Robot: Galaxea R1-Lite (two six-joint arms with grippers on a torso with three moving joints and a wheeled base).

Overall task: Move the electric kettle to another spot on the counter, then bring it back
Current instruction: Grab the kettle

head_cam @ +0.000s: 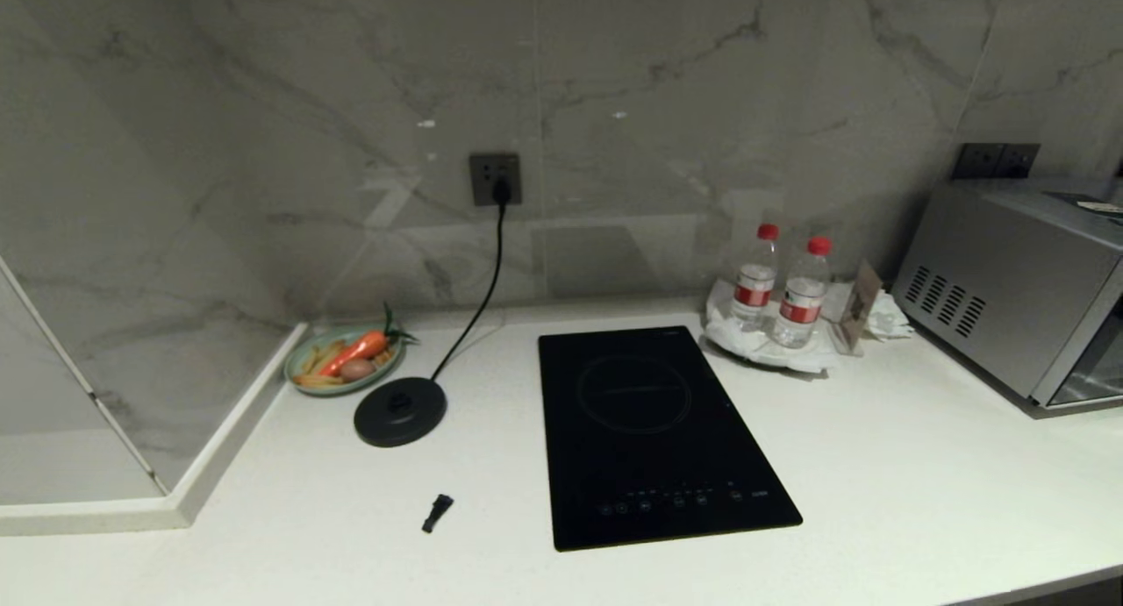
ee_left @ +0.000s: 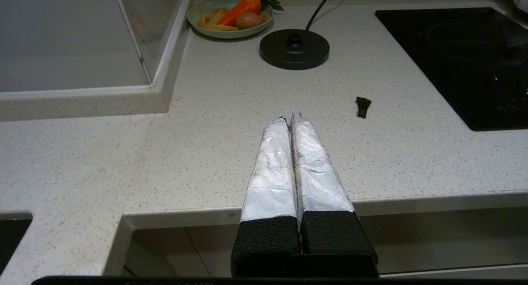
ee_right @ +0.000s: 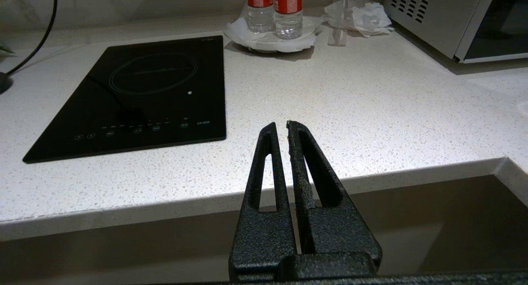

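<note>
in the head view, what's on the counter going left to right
green plate of food → black kettle base disc → small black piece → induction hob → two water bottles → microwave. No kettle in view.

The microwave is running off the head view's right edge, and the small black piece on the worktop is staying too small to identify.

— You saw the white, finely speckled stone counter?
— You did, beside the glossy black glass hob. Your red-capped clear bottles stood before a grey-veined marble wall.
</note>
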